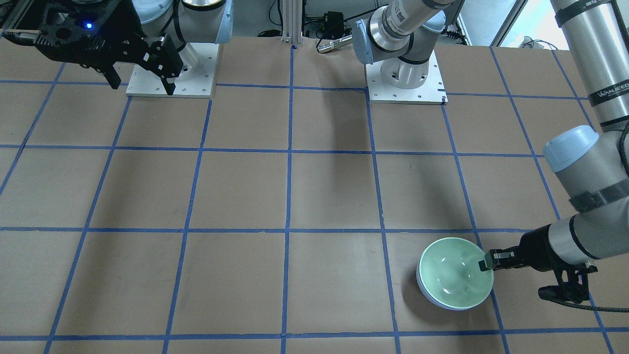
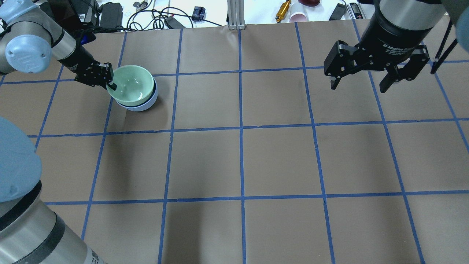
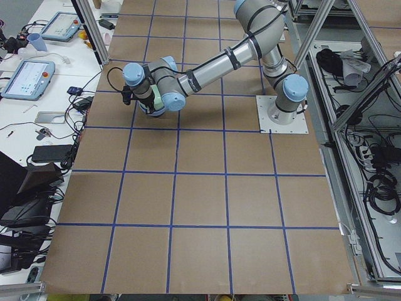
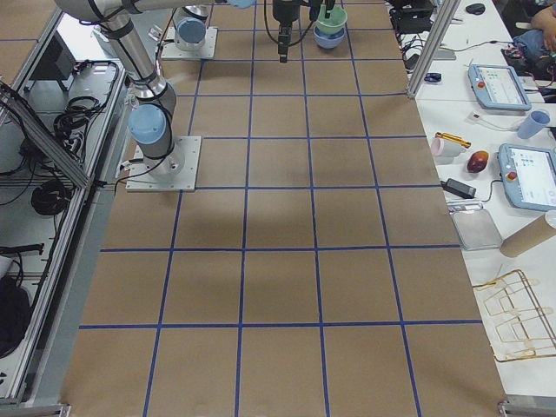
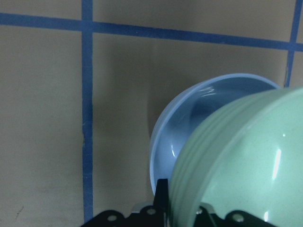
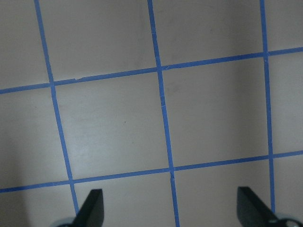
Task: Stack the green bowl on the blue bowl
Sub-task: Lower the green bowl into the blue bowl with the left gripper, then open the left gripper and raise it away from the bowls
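L pincer (image 2: 111, 83) prob. on green bowl (image 2: 132, 83)

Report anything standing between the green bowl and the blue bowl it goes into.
Nothing visible does. The glossy mint-green bowl, pinched at its rim by the left gripper, is tilted right over the glossy pale blue bowl, whose visible inside is bare.
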You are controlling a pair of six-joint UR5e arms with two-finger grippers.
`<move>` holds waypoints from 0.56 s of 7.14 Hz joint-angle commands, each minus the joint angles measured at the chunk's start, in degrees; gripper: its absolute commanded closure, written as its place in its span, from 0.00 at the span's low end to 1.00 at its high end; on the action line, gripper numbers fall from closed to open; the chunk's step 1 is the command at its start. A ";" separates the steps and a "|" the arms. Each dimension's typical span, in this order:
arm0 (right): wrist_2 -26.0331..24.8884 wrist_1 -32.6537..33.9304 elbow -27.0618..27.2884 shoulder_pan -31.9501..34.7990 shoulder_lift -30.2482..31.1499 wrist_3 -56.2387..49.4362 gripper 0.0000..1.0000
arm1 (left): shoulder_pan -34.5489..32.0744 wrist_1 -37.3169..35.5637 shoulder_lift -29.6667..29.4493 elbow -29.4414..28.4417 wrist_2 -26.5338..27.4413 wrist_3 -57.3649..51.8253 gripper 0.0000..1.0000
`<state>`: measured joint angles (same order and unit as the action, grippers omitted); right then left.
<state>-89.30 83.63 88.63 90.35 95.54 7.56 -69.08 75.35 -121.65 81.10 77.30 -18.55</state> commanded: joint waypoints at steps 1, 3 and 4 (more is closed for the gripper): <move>0.00 0.04 -0.04 0.00 0.00 0.00 0.00 | 0.00 0.14 0.01 -0.06 -0.04 0.53 0.00; 0.00 0.04 -0.04 0.00 0.00 0.00 0.00 | -0.61 1.28 2.89 -0.50 0.83 0.71 0.00; 0.00 -0.05 -0.04 0.00 0.00 0.00 0.00 | -2.88 3.29 5.26 -1.28 5.71 0.80 0.00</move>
<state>-89.30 83.66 88.60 90.35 95.54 7.56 -70.03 76.83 -118.96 80.53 79.00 -17.87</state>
